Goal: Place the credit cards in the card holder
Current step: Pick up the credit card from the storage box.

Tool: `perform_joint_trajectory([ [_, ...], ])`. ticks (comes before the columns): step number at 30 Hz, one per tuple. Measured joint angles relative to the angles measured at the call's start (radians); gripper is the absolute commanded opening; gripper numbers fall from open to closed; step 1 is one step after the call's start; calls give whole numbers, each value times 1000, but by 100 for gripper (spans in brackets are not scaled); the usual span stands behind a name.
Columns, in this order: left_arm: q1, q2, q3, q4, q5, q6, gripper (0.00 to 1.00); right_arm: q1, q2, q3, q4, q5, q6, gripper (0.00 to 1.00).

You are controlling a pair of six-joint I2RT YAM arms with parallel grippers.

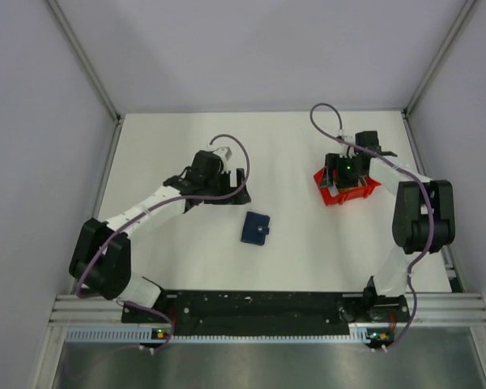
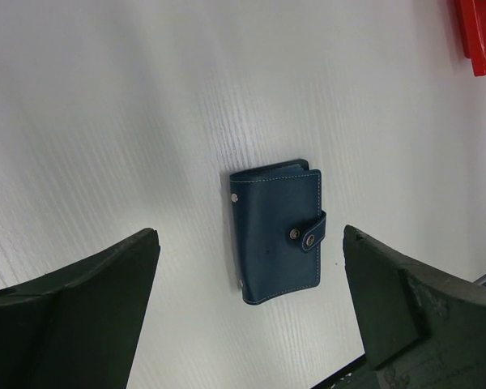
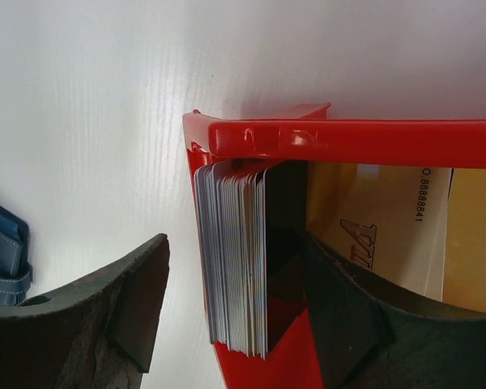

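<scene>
1. The red bin (image 1: 330,194) is taken as the landmark; it is seen on the white table (image 1: 292,138), partly covered from above by the right arm's wrist
2. The right gripper (image 1: 346,172) is held directly over the red bin and pointed down into it
3. In the right wrist view its jaws are seen wide apart: the outer finger (image 3: 105,316) is outside the bin's wall and the inner finger (image 3: 348,324) is inside the bin. Nothing is clamped, and a strip of table is visible between the outer finger and the wall
4. The credit cards (image 3: 231,259) are found inside the red bin. A thick stack is stood on edge against the wall at one corner, between the two fingers, and further tan and white cards (image 3: 389,219) are laid flat on the bin's floor, with printed digits visible on a white one
5. The card holder (image 1: 256,228) is laid flat on the table to the left of the red bin, well apart from it and nearer the arm bases. It is folded shut, with the snap tab fastened
6. The left gripper (image 1: 227,186) is held left of the red bin, farther from it than the card holder. Its jaws are spread to the full and nothing is gripped; in the left wrist view the card holder is seen between the fingers, untouched
</scene>
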Motion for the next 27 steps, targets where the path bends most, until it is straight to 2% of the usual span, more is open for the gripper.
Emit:
perform_joint_trajectory([
  [15,1,9,7,0,1,0,98,0,-19,0,-2,-64,0,56],
  [26,1,9,7,0,2,0,98,3,-23,0,-6,-87,6,32],
  [27,1,9,7,0,3,0,98,3,-23,0,-6,-88,7,24],
])
